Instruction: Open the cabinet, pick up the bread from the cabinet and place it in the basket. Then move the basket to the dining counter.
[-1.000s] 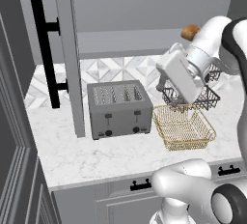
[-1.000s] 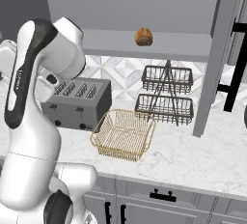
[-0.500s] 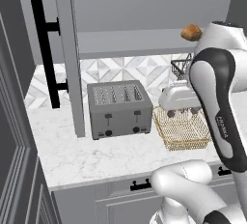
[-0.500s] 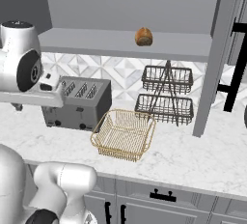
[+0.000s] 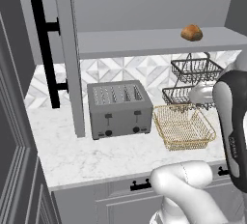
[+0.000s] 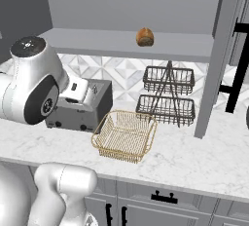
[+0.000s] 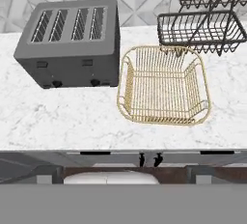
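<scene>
Since a second ago, the white arm has swung right towards the golden wire-mesh basket (image 7: 164, 85), and its hand now looks down on it from above, jaws spread wide and holding nothing. Beside the basket on the marble worktop (image 7: 72, 117) stands a grey four-slot toaster (image 7: 70, 42). Above it, the small golden-brown bread roll (image 5: 191, 32) sits on the open grey cabinet's shelf (image 5: 144, 42).

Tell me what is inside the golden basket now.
Nothing lies in the basket; the marble worktop shows through its mesh. The bread sits on the cabinet shelf. No part of the inside is covered.
</scene>
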